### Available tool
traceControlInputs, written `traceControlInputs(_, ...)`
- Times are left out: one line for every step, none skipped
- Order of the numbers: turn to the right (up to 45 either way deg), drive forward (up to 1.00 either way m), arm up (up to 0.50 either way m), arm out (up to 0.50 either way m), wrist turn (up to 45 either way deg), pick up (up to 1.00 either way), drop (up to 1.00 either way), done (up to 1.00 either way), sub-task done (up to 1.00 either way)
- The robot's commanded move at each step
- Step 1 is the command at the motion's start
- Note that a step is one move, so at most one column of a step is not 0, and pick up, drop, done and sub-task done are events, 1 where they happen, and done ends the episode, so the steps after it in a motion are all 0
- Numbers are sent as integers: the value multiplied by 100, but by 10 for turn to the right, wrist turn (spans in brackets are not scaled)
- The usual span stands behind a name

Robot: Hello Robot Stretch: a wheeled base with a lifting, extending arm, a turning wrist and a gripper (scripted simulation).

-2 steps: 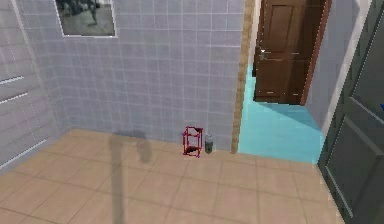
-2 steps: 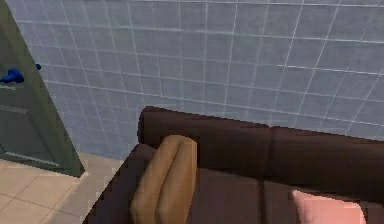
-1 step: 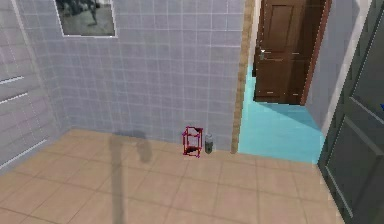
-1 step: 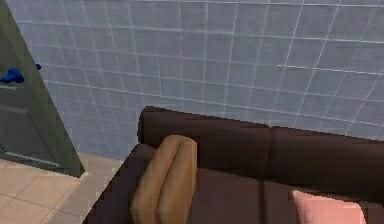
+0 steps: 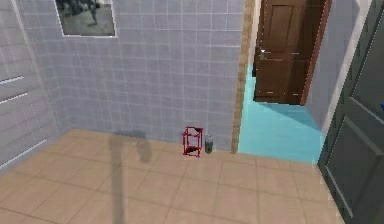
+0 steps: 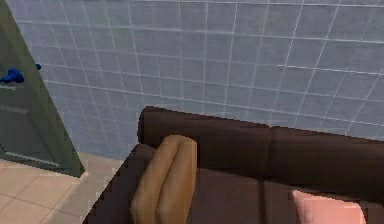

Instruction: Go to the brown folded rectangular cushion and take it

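Arm side view: brown folded cushion [image 6: 167, 182] stands on edge at the left end of a dark brown sofa [image 6: 260, 155], on the seat just inside the armrest. Its top reaches up in front of the backrest and its lower part runs off the bottom edge. Looks rectangular, with a rounded fold along the top.

Gripper: can't tell the fingers' state from these frames, and can't tell where the cushion lies relative to them.

Pink cushion [image 6: 326, 208] lies on the same sofa near the view's lower right, well apart from the brown one, with bare seat between them.

Edges / room:
- the sofa back stands against a pale blue tiled wall [image 6: 220, 60]
- a strip of tan tiled floor [image 6: 45, 195] lies left of the sofa's armrest, between it and a grey-green door [image 6: 30, 110] with a blue handle [image 6: 11, 76]
- forward view: open tan floor [image 5: 150, 190] runs up to the tiled wall
- a small red wire-frame object [image 5: 191, 141] with a small dark container [image 5: 209, 146] just beside it sits at the wall's base
- right of that, an opening leads onto a turquoise floor [image 5: 285, 130] with a brown wooden door [image 5: 285, 50] beyond
- a dark door [image 5: 362, 130] takes the forward view's right edge
- a framed picture [image 5: 86, 15] hangs on the wall, top left
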Motion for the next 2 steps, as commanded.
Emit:
traceControlInputs(0, 0, 0, 0, 450, 0, 0, 0, 0)
traceControlInputs(0, 0, 0, 0, 450, 0, 0, 0, 0)
